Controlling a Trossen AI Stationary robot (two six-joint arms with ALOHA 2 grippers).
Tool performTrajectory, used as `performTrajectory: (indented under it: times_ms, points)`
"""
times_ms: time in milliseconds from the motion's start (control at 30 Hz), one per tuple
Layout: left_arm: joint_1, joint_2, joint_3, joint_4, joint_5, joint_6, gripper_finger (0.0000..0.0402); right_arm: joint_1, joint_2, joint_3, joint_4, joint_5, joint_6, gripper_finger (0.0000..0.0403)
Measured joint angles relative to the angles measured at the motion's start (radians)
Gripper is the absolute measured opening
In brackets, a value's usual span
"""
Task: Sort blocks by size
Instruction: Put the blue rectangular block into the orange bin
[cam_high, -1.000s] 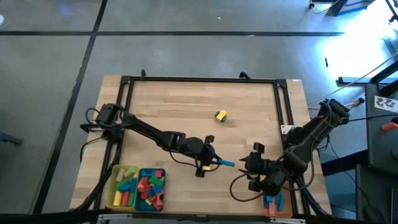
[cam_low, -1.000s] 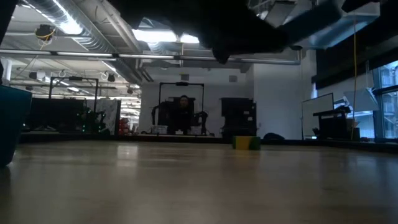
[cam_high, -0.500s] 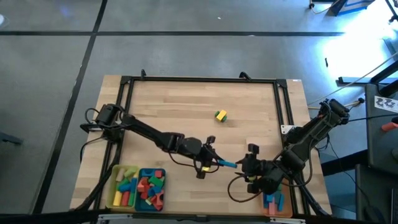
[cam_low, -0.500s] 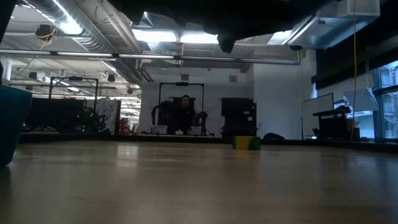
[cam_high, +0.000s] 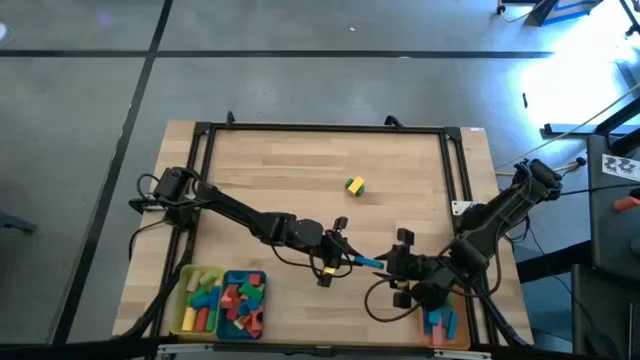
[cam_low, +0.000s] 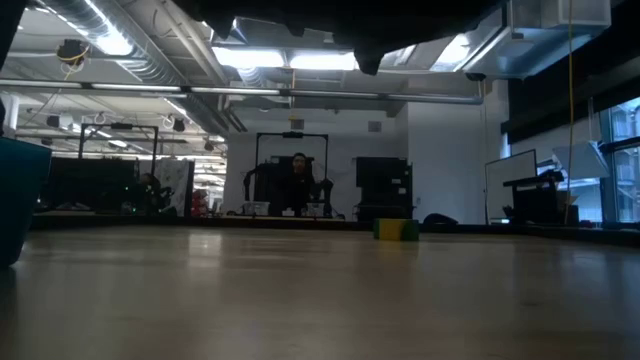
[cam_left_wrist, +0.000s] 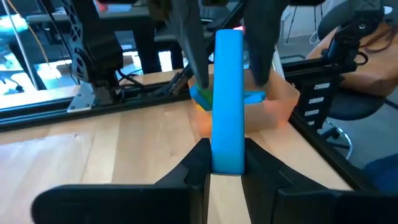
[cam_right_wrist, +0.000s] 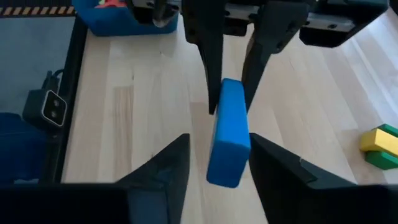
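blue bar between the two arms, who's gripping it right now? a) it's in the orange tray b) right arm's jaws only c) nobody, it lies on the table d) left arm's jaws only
d: the blue bar is clamped in the left gripper, while the right gripper has its jaws set either side of the bar with gaps showing, not yet closed on it.

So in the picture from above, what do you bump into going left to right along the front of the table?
Flat yellow plastic tray → teal plastic tray → left tool → long blue wooden bar → right tool → orange plastic tray.
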Motion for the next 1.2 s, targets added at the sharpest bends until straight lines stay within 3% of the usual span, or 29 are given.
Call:
performTrajectory:
  times_ms: [267, 467, 567, 767, 1000, 1200]
  points:
    - [0.000, 0.000, -0.001, -0.006, -0.006, -0.002, 0.0055, -0.058, -0.001, 0.000, -0.006, -0.104, -0.004, 0.0065]
    - [-0.006, 0.001, -0.002, -0.010, 0.010, 0.000, 0.0078, -0.065, -0.001, 0.000, -0.001, -0.191, -0.025, 0.0065]
    - [-0.008, 0.001, 0.000, -0.019, 0.013, -0.025, 0.0100, -0.066, -0.001, 0.000, -0.022, -0.289, 0.004, 0.0065]
    - [-0.001, 0.001, 0.000, -0.029, -0.006, -0.038, 0.0131, -0.060, 0.000, 0.000, -0.191, -0.593, 0.211, 0.0065]
    - [-0.003, 0.001, 0.000, -0.034, 0.001, 0.024, 0.0136, 0.019, 0.000, 0.000, -0.487, -0.929, 0.396, 0.0067]
    - [-0.003, 0.001, 0.000, -0.049, 0.000, 0.026, 0.0135, 0.092, 0.000, 0.000, -0.506, -0.927, 0.407, 0.0084]
